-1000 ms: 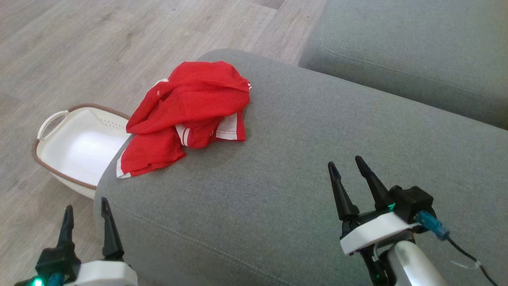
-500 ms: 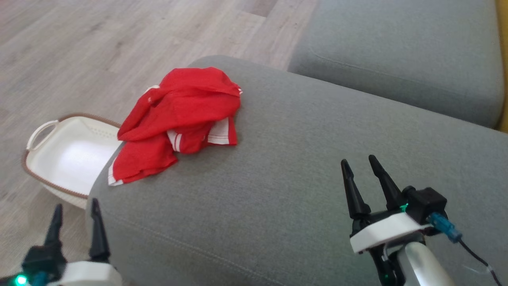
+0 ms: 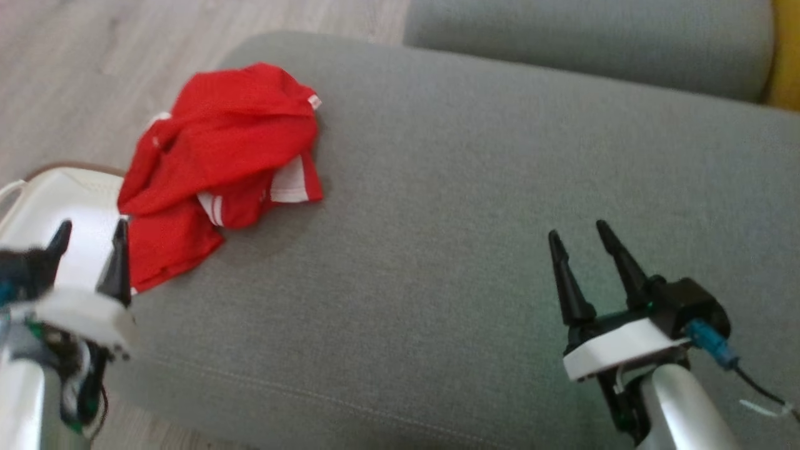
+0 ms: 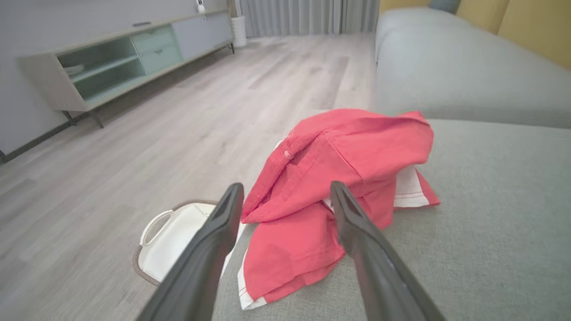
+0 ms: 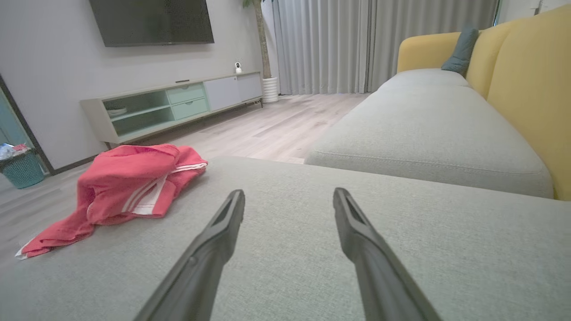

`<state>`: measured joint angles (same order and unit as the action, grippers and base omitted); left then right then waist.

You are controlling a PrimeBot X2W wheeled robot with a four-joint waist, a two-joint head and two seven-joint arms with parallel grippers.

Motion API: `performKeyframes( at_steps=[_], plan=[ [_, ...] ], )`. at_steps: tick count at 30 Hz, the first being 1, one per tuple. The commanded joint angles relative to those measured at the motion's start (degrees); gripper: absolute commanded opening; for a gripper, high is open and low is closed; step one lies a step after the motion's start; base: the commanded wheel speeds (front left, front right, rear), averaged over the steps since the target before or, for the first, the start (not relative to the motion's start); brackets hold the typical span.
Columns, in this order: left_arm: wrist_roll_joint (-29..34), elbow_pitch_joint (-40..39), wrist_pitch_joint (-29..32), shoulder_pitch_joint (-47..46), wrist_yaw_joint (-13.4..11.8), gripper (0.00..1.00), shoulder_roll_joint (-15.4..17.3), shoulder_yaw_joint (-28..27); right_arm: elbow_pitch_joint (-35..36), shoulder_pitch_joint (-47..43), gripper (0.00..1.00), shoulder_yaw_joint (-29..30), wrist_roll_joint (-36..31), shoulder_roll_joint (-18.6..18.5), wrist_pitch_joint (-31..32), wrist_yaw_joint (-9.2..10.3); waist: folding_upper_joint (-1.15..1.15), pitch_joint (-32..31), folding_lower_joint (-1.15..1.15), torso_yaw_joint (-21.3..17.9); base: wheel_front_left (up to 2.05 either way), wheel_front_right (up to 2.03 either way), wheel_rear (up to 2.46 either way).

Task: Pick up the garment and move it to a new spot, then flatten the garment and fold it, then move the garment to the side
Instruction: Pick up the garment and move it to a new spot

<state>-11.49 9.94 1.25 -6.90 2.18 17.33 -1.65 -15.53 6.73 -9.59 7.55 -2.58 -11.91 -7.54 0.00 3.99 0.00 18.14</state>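
We see the left claw [image 3: 94, 225] with its two fingers [image 4: 214, 240] spread apart and nothing between them. The right claw [image 3: 578, 230] is spread apart too, also holding nothing.

The garment [image 3: 219, 156], red with white stripe trim, is crumpled in a heap just ahead of the left claw. In the left wrist view it shows between and beyond the two fingers. In the head view the claw's inner fingertip overlaps the garment's near edge, and we cannot tell if it touches. From the right claw the garment lies ahead and far to the left, well apart.

The garment sits on the left end of a grey cushion [image 3: 437, 219]. Its near corner lies just inside the cushion's rounded edge, close to the left claw.

The right claw hangs over bare grey fabric, which also runs ahead of it and to both sides.

A white basket [image 3: 37, 206] with a brown rim stands on the wood floor [image 3: 75, 62]. It is below and to the left of the left claw and partly hidden by the cushion edge.

A second grey cushion [image 5: 424, 129] lies ahead and right of the right claw, with a yellow backrest [image 5: 526, 89] beyond it to the right. A low TV cabinet [image 4: 111, 62] stands far ahead and left of the left claw, against the wall.

The head view is motion-blurred around the left claw.
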Motion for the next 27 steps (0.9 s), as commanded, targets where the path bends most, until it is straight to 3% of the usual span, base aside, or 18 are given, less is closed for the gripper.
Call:
performKeyframes(
  at_steps=[1, 6, 12, 27],
  plan=[
    [-1.19, 0.45, 3.08, -6.64, 1.18, 1.00, 3.21, -1.50, 3.19, 3.73, 1.00, -0.22, -1.20, -0.30, 0.55, 0.05, 0.00, 4.26, 0.00, -2.89, 0.00, 0.00, 0.00],
    [-2.69, 6.45, 9.17, -15.01, 3.83, 1.00, 7.20, 0.61, 6.26, 4.71, 1.00, 0.93, -3.25, -0.30, 2.17, 0.05, 0.00, 8.13, 0.00, -4.93, 0.00, 0.00, 0.00],
    [-3.75, 15.50, 13.65, -25.44, 5.06, 1.00, 12.04, 4.66, 10.05, 5.83, 1.00, 1.77, -4.72, -0.30, 3.56, 0.05, 0.00, 12.41, 0.00, -7.31, 0.00, 0.00, 0.00],
    [-9.97, 37.17, 17.10, -42.88, 5.29, 1.00, 16.21, 14.80, 14.12, 5.89, 1.00, 3.04, -6.69, -0.30, 5.56, 0.05, 0.00, 16.56, 0.00, -9.63, 0.00, 0.00, 0.00]
  ],
)
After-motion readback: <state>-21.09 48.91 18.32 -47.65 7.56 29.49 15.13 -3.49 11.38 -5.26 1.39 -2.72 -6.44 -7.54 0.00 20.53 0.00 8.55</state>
